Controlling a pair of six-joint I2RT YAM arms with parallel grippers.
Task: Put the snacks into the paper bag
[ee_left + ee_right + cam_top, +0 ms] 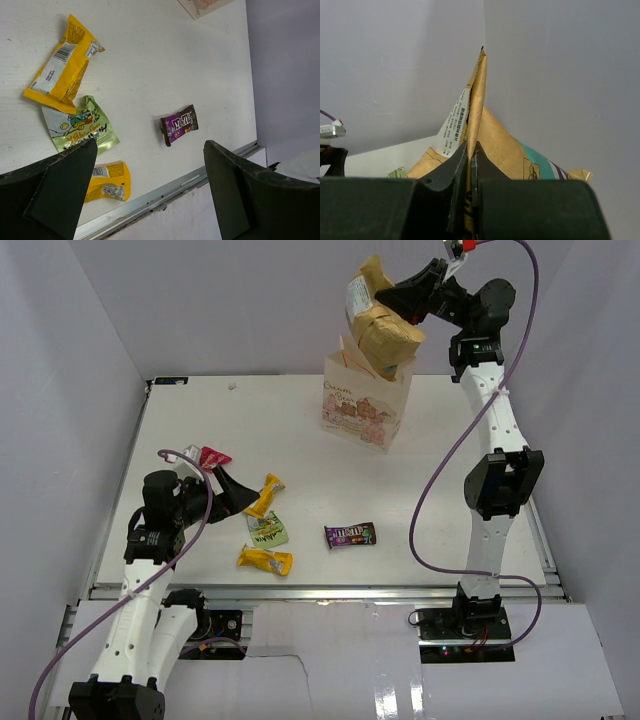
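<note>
Nearby, the left claw [150, 167] is hovering well above the table [165, 60] with its jaws spread wide and nothing between them, apparently lining up on the loose snacks that have yet to be bagged. Just ahead of it and below its fingers, a green packet [82, 127] is lying flat between a yellow bar [62, 65] on the farther side and a second yellow bar [107, 182] nearer the table edge. Farther ahead of the claw and well apart from those three, a purple candy bar [179, 125] is resting with its long axis running roughly side to side across the table. A red-pink packet [213, 457] is sitting just off the claw's left flank.

Far across the table, the right claw [405, 295] is clamping the sealed edge of a large crisp bag [382, 330]. It is dangling the packet beneath itself and over the paper bag [365, 410], a hold that looks meant to send it in end first. The crisp bag is hanging with its long axis steeply tilted and its lower end pointing down at the paper bag's open mouth; whether it is dipping inside cannot be told. Below the claw, the paper bag is standing upright, with its printed front facing the arms.
</note>
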